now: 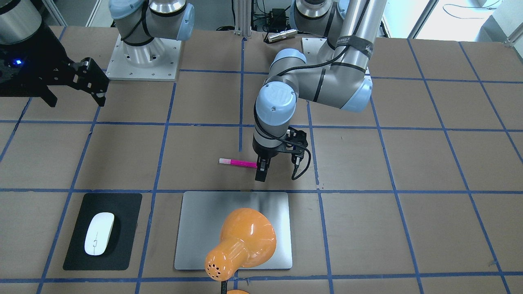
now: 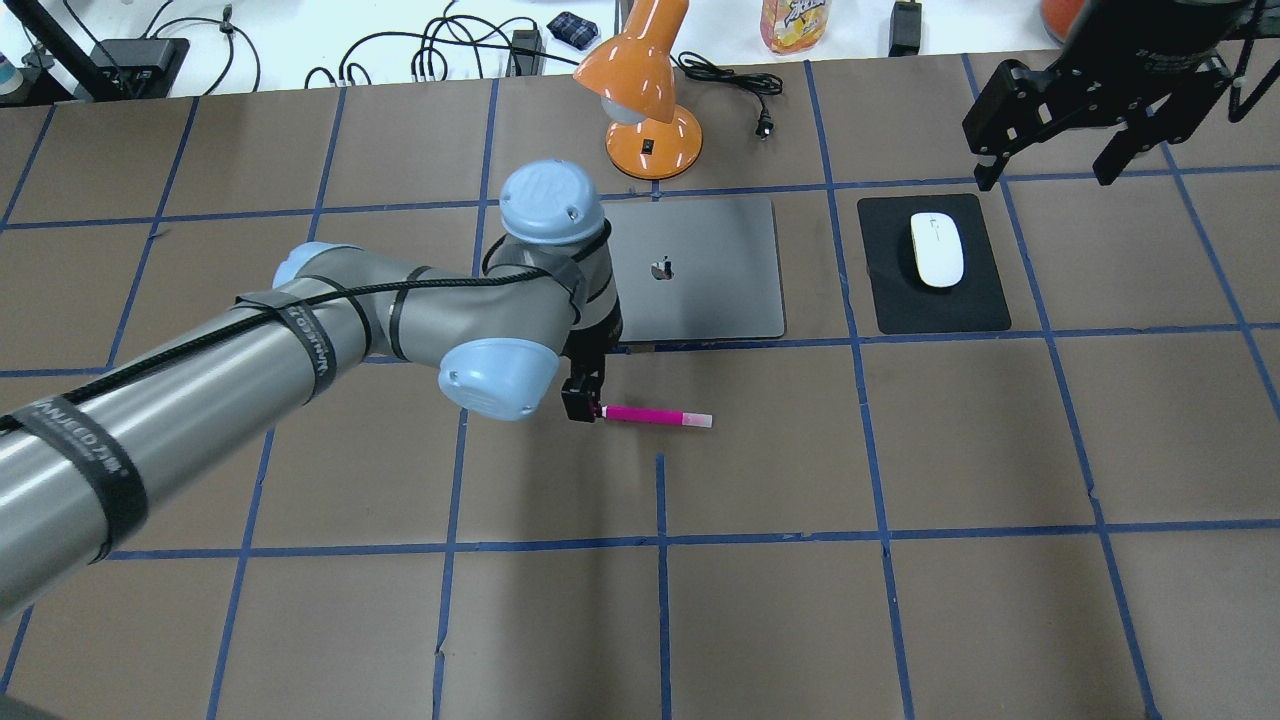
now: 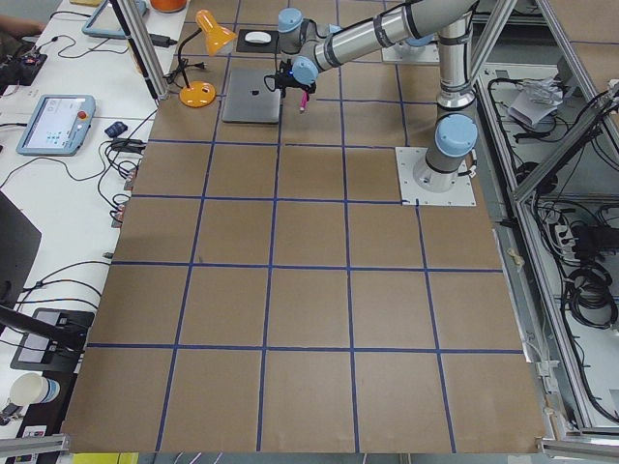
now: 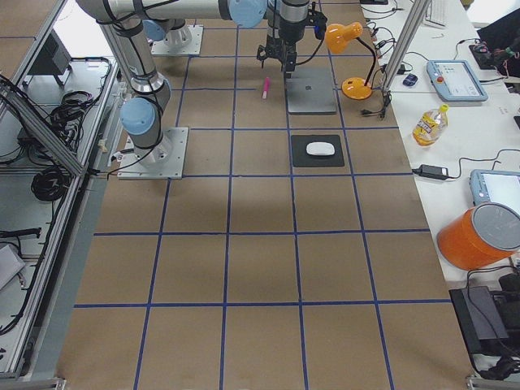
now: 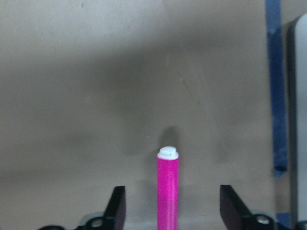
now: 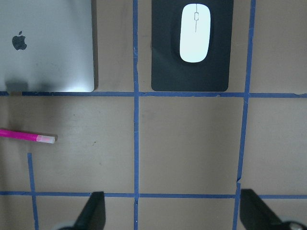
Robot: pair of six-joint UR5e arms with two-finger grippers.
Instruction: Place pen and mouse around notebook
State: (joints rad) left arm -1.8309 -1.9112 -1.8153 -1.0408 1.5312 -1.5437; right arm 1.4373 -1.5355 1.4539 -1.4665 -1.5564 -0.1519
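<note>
1. Left gripper (image 2: 583, 405) is above the brown paper-covered desk (image 2: 900, 600). Its two black fingers (image 5: 117, 206) stand apart, above the short magenta-pink pen with white ends (image 2: 650, 414). I see a gap on both sides, so nothing is clamped.
2. That pen lies flat on the desk with one end below the fingers and the other white end pointing to the robot's right. It sits on the robot's side of the notebook, near its edge and roughly parallel to it, not touching.
3. The flat silver-grey rectangular notebook (image 2: 700, 270) lies closed, with an orange desk lamp (image 2: 645, 90) standing just beyond its far edge.
4. To the right of the notebook and apart from it, a black rectangular mat (image 2: 940, 305) carries the small white oval mouse (image 2: 936, 250).
5. The right gripper (image 2: 1050, 160) hangs above the desk beyond the mat, with its fingers spread wide and holding nothing.
</note>
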